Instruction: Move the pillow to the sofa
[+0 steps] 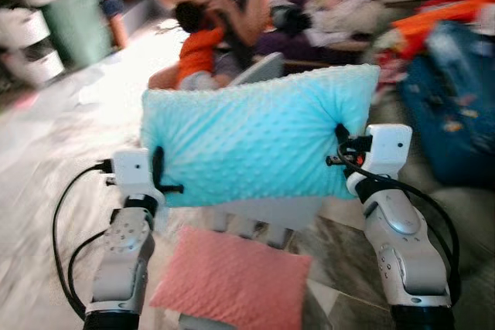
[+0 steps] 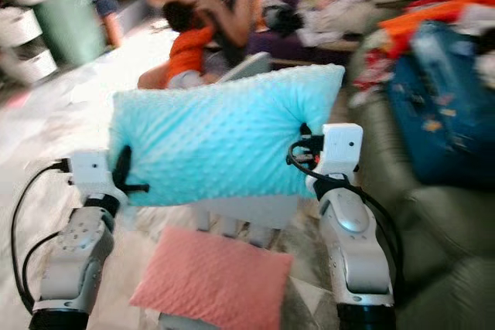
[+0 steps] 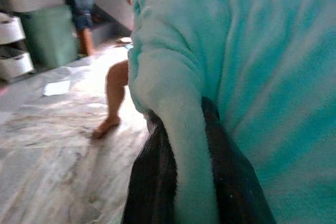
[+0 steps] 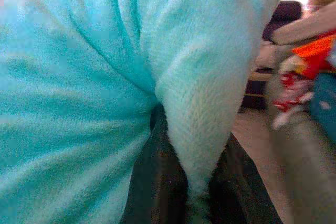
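The turquoise dimpled plush pillow (image 1: 251,135) is held aloft at the centre of the frame, long side level, between both arms. The left pincer (image 1: 158,169) is clamped on the pillow's left edge; the left wrist view shows fabric pinched between its black fingers (image 3: 149,182). The right pincer (image 1: 340,138) is clamped on the right edge in the same way, with a fold of pillow between its fingers (image 4: 157,177).

Below the pillow, at lower centre, a pink rectangular cushion (image 1: 232,277) lies on a grey piece of furniture. A seated person (image 1: 232,5) occupies the upper centre. A cluttered grey-green sofa (image 2: 433,229) stands at the right.
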Tool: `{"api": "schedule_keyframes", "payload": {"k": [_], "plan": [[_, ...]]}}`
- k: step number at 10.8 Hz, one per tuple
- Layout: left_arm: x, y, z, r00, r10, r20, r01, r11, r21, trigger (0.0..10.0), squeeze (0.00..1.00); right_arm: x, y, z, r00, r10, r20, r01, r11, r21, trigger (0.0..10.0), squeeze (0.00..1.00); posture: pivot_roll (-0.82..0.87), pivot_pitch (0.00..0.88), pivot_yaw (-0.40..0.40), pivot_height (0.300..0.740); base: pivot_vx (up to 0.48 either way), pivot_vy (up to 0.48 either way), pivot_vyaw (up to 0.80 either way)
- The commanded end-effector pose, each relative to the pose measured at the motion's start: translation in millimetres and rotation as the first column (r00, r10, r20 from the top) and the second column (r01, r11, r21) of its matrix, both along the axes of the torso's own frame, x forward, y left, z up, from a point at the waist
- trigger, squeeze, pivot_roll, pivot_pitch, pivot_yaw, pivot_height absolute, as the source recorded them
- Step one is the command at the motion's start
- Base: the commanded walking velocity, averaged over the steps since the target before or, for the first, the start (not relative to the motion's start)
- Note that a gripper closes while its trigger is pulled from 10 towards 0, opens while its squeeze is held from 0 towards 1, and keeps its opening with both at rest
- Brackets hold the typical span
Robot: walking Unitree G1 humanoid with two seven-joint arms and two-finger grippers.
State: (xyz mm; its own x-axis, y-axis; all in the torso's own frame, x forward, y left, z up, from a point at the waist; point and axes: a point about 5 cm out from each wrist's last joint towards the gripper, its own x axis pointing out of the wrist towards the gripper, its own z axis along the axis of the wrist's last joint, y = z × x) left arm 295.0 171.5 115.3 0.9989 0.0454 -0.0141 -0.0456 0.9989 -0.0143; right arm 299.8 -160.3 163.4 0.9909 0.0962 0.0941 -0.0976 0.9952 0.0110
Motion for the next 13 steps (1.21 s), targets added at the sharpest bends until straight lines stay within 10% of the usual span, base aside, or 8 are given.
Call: {"api": "schedule_keyframes", "payload": {"k": [1,2,13], "plan": [[1.2,2.0,-0.1,1.000,0.008,-0.014,-0.008,1.000,-0.003,10.0,0.00,0.0,-3.7,3.8,1.000,-0.013,0.007,0.013,1.000,0.003,8.5,0.00,-0.14,0.000,0.001,0.740,0.000,0.000,0.00],[3.1,3.8,-3.6,0.998,0.027,-0.057,-0.025,0.999,0.038,10.0,0.00,0.6,-4.8,1.4,1.000,-0.013,-0.010,0.013,1.000,0.004,10.0,0.00,-0.14,0.000,-0.001,0.740,0.000,0.000,0.00],[9.4,-2.4,5.4,0.994,0.014,-0.109,-0.013,1.000,0.013,10.0,0.00,-0.2,-11.5,-3.4,0.998,-0.043,-0.052,0.045,0.998,0.032,10.0,0.00,-0.14,0.000,0.004,0.740,-0.144,0.000,0.00]]}}
